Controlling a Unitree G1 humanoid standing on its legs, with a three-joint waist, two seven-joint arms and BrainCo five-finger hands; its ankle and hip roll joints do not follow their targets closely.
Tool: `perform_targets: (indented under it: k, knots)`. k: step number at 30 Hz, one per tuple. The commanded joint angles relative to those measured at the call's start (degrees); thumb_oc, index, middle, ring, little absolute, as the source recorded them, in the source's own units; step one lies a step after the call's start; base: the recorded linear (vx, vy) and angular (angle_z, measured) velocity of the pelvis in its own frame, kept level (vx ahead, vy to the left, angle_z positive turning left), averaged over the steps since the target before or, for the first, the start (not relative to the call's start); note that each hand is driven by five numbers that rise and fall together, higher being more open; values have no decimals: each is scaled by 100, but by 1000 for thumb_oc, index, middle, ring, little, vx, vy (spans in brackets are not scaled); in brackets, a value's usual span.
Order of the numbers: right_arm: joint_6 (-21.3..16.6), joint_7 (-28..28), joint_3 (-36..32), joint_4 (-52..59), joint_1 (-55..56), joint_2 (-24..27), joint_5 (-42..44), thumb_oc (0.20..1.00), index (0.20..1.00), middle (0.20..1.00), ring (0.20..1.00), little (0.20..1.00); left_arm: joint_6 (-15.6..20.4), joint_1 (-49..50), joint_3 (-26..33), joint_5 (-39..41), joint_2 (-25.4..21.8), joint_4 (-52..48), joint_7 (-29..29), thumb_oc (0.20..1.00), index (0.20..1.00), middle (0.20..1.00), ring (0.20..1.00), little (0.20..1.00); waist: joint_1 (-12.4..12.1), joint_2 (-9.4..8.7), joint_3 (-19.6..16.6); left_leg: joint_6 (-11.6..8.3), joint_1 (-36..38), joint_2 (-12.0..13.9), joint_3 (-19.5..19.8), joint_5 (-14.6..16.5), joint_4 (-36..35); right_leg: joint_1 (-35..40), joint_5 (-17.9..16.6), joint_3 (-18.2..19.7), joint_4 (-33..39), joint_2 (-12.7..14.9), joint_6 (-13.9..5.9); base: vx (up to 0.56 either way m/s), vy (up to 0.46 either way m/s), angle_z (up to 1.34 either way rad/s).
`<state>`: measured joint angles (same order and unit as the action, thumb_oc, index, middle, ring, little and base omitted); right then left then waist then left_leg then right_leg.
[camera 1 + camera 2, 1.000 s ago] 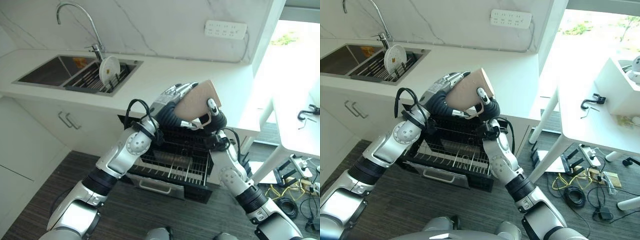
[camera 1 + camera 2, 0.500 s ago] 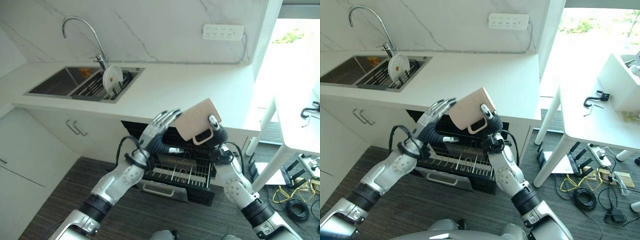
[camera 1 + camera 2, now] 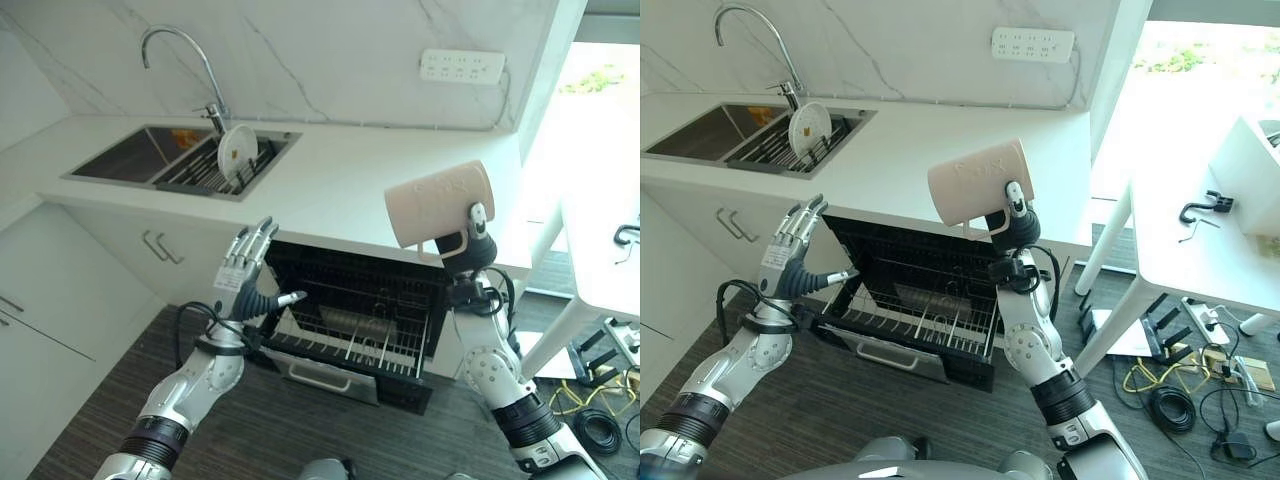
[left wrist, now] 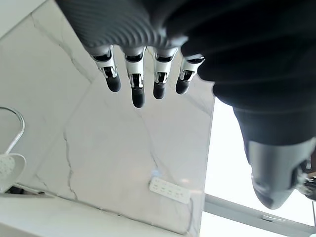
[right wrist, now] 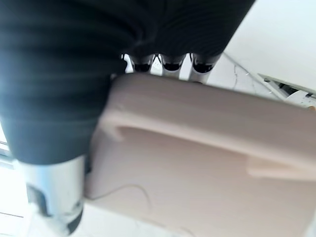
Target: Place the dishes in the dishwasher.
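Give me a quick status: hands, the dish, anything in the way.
Right hand shut on mug, held above the counter. Left hand open, empty, raised beside the open dishwasher rack. Nothing blocking the rack.

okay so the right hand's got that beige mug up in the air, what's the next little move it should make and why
Probably lower the mug toward the open dishwasher rack. The right hand holds it by the body, lying sideways above the counter edge, and the rack sits pulled out below. The left hand is open and off to the side.
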<state>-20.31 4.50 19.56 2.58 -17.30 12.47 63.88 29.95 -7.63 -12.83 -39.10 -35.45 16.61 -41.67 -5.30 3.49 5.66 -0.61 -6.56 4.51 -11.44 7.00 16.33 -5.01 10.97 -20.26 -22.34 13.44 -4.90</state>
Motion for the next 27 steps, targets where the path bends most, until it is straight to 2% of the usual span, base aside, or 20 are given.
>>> perform_targets:
  k: [1, 7, 8, 13, 18, 22, 27]
  knots:
    - [48, -219, -22, 425, -135, -192, -286, 200, 200, 200, 200, 200, 334, -218, -13, 41, -535, -145, 420, 1000, 1000, 1000, 1000, 1000, -26, -232, -48, -305, 51, 68, 505, 201, 86, 235, -395, 349, 515, 24, -348, 0, 0, 0]
    - [256, -339, 109, 200, 47, -116, -533, 200, 200, 200, 200, 200, 605, -107, -396, 234, -732, -210, 1317, 1000, 1000, 1000, 1000, 1000, 30, -159, 34, -302, 23, 84, 457, 185, 86, 168, -421, 411, 515, 23, -366, 17, 64, -1]
    - [349, -427, 159, 68, 52, -103, -577, 200, 200, 200, 200, 200, 655, -122, -607, 318, -786, -167, 1627, 1000, 1000, 1000, 1000, 1000, 66, -132, 77, -296, -9, 77, 426, 184, 86, 110, -441, 449, 515, 36, -388, 12, 113, -5]
    - [651, -570, 320, -87, -1, 32, -693, 200, 200, 200, 200, 200, 463, -405, -1252, 493, -912, 22, 2107, 1000, 1000, 1000, 1000, 1000, 227, -76, 252, -298, -154, 81, 298, 136, 86, -125, -533, 566, 515, 81, -458, 12, 147, -10]
    - [817, -524, 361, -216, -299, 175, -736, 200, 200, 200, 200, 200, 156, -873, -1612, 556, -1002, 135, 2119, 1000, 1000, 1000, 1000, 1000, 323, -62, 469, -298, -417, 41, 275, 40, 86, -428, -637, 653, 515, 87, -476, -38, 108, -13]
    - [983, -533, 319, -255, -711, 280, -732, 200, 200, 200, 200, 200, -108, -1371, -1728, 615, -1135, 277, 1977, 1000, 1000, 1000, 1000, 1000, 391, -58, 800, -313, -700, 6, 295, -77, 86, -720, -731, 722, 515, 83, -464, -97, 96, -8]
    - [1039, -473, 334, -302, -976, 304, -774, 200, 200, 200, 200, 200, -230, -1660, -1782, 665, -1224, 343, 1947, 1000, 1000, 1000, 1000, 1000, 395, -62, 1002, -323, -869, -24, 338, -159, 86, -883, -799, 745, 515, 79, -453, -47, 42, -3]
